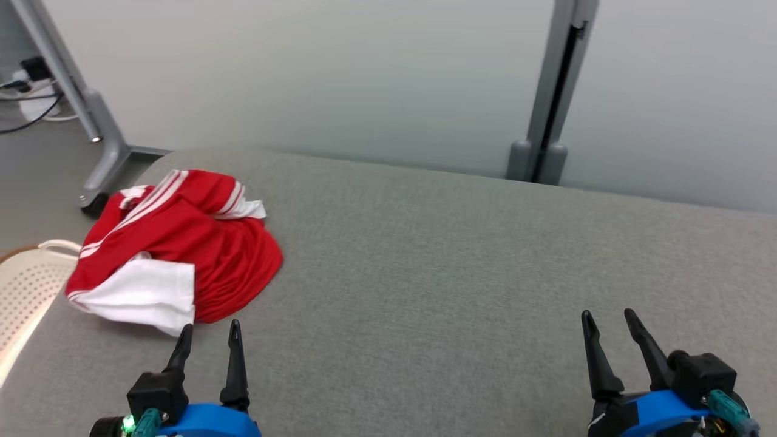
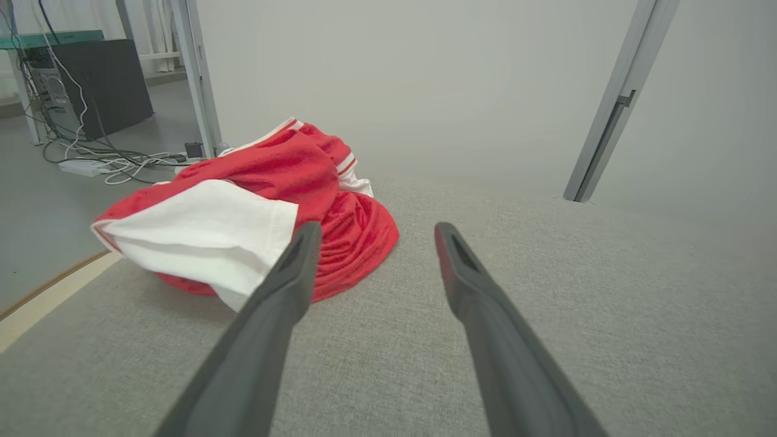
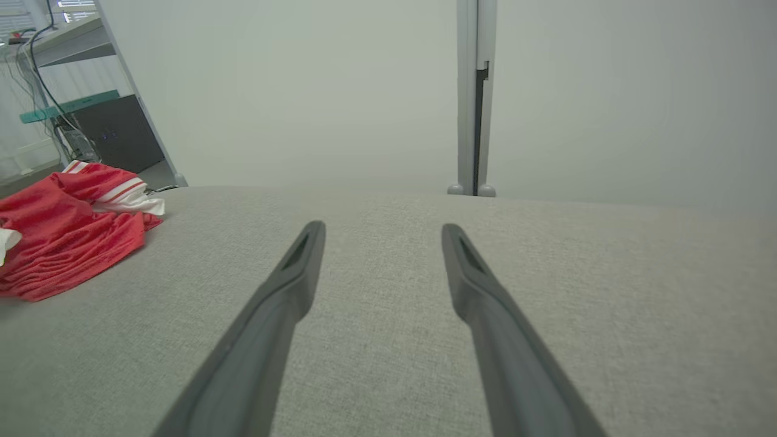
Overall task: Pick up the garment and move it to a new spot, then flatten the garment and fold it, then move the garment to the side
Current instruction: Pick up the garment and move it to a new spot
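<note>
The garment (image 1: pixel 182 243) is a red shirt with white sleeve ends and white stripes, bunched in a heap at the far left of the grey fabric surface (image 1: pixel 455 273). My left gripper (image 1: pixel 210 328) stands open just in front of the heap, its fingertips close to the white sleeve, holding nothing. In the left wrist view the garment (image 2: pixel 291 200) lies just beyond my left finger (image 2: pixel 291 273). My right gripper (image 1: pixel 607 315) is open at the lower right, far from the shirt, nothing between its fingers. The right wrist view shows the garment (image 3: pixel 67 237) at its left edge.
A pale perforated basket (image 1: pixel 24 291) sits off the surface's left edge. A grey stand leg with a caster (image 1: pixel 97 152) and cables (image 2: pixel 109 164) are on the floor at left. A grey post (image 1: pixel 552 91) rises behind the surface before a pale wall.
</note>
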Motion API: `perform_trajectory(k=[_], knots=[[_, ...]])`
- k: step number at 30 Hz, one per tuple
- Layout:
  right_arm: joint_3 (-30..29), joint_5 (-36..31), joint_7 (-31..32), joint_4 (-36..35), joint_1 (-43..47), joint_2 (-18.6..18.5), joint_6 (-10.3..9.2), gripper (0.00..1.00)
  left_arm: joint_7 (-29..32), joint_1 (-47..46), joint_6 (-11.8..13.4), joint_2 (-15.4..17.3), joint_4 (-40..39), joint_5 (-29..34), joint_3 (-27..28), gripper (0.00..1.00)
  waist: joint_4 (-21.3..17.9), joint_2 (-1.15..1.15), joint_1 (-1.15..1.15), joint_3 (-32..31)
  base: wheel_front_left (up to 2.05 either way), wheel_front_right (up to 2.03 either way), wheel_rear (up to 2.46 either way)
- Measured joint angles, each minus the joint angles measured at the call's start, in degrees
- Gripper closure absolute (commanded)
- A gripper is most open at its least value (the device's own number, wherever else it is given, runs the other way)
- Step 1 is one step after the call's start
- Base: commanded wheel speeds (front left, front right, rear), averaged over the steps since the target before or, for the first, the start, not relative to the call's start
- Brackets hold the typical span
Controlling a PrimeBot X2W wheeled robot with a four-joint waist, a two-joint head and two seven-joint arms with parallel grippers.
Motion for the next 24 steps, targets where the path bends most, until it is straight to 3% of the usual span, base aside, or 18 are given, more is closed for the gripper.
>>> perform_trajectory(k=[15, 24], knots=[[2.0, 0.7, 0.3, -0.4, 0.1, 0.0, 0.00, 0.00, 1.0, 1.4, 1.3, 1.7, -2.6, -0.6, 0.7, 0.00, 14.9, 0.00, 0.00, 0.9, 0.00, 0.00, 0.00], [3.8, 0.9, 0.3, 0.0, -0.2, 0.0, 0.00, 0.00, 0.8, 3.0, 2.3, 2.6, -4.3, -1.3, 2.0, 0.00, 17.4, 0.01, 0.01, 1.9, 0.00, 0.00, 0.00]])
